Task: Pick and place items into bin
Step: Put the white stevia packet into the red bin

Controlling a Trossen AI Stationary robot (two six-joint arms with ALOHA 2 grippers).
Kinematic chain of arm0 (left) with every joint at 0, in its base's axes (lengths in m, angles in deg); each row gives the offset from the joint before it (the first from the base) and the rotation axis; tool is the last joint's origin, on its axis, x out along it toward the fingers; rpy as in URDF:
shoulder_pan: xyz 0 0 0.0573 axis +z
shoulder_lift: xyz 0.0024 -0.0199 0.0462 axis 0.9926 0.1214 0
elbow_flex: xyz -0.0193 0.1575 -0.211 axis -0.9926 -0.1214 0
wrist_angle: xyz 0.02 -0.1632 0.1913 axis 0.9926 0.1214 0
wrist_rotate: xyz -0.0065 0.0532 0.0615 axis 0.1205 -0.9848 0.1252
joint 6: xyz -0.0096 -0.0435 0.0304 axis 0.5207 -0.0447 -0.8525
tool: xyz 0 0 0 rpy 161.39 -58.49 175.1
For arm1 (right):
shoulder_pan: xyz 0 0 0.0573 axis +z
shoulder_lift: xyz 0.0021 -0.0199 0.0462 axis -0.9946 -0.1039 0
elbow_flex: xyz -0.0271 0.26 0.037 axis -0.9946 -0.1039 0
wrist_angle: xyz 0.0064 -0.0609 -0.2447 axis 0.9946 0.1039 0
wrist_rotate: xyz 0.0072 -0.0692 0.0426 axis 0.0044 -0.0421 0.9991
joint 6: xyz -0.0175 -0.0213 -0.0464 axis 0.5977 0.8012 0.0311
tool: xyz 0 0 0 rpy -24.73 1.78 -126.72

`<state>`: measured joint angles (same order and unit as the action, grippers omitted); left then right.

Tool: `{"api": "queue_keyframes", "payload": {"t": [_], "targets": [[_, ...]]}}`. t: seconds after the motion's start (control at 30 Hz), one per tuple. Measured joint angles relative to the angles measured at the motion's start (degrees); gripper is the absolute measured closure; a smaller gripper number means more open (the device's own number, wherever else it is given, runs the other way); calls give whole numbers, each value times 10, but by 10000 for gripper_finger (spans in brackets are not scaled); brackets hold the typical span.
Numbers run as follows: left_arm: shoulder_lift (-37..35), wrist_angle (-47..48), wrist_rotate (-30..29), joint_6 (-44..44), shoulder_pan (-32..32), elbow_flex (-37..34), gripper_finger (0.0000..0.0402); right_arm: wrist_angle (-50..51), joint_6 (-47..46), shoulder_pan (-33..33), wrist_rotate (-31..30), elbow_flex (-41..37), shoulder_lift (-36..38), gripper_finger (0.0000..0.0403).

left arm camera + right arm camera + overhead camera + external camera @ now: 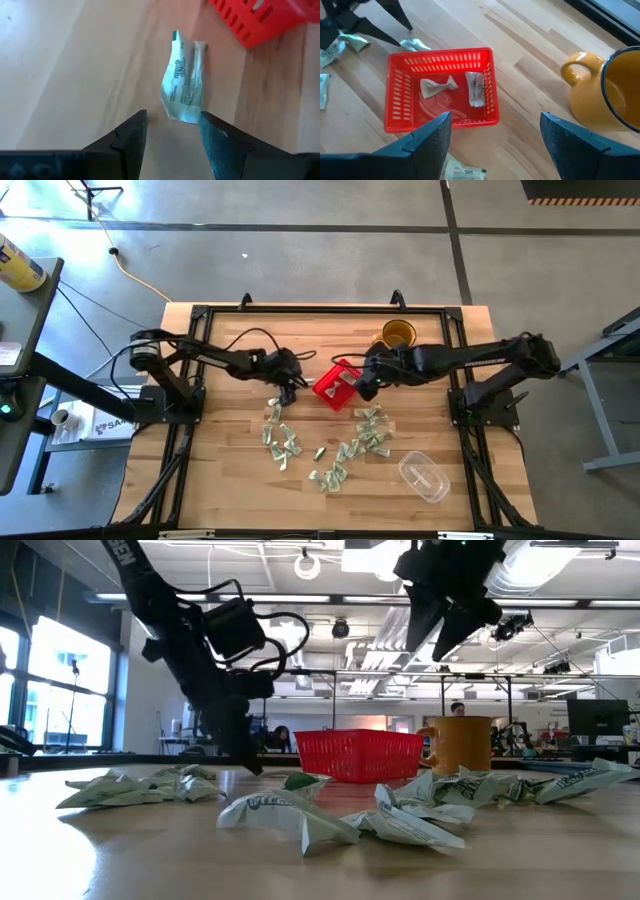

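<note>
Left gripper (pixel 172 131) low over bare wood, fingers (pixel 131 140) spread moderately and empty, one wrapped piece (pixel 183 82) lying just ahead of the tips, untouched; lined up for the next pick by the look of it. Same gripper (pixel 291 385) seen from above at 9 o'clock of the bin (pixel 328 393), near it, with that lone piece between gripper and bin wall. Right gripper (pixel 492 134) spread wide, nothing between the fingers, hovering above the bin's edge; from above, right gripper (pixel 364 386) sits just at 3 o'clock of the bin. Bin (pixel 487 80) near table centre, slightly toward 12 o'clock, holding two wrapped pieces (pixel 475 87) on its floor, possibly more hidden under the near wall. Progress judged early: two in, most out. Remaining items (pixel 282 440) scattered across the table's 6 o'clock half in two loose clusters, one toward 7 o'clock of the bin, another (pixel 371 432) toward 5 o'clock, well over a dozen by rough count. Low view confirms crumpled wrappers (pixel 300 815) lying flat on the wood in front of the bin (pixel 358 753). Amber mug (pixel 397 335) at 1 o'clock of the bin and clear plastic container (pixel 424 477) toward the 5 o'clock corner, neither involved. Many pick-and-drop cycles left, likely shared between both arms.
</note>
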<state>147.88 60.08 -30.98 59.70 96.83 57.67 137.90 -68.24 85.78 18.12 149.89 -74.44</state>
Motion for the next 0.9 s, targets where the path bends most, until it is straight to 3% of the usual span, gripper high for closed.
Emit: {"api": "queue_keyframes", "payload": {"t": [0.27,0.53,0.63,0.8,0.9], "targets": [[15,-70,59,0,1,1,186,11,1,0,0,0,-11,109],[68,-105,54,24,-3,4,196,12,0,0,5,0,-12,109],[69,-97,49,26,-3,11,240,14,0,0,7,0,-12,109],[68,-56,11,26,-3,41,368,15,0,-2,6,0,-12,109],[68,15,-2,21,1,74,376,15,1,-3,-2,0,-12,109]]}}
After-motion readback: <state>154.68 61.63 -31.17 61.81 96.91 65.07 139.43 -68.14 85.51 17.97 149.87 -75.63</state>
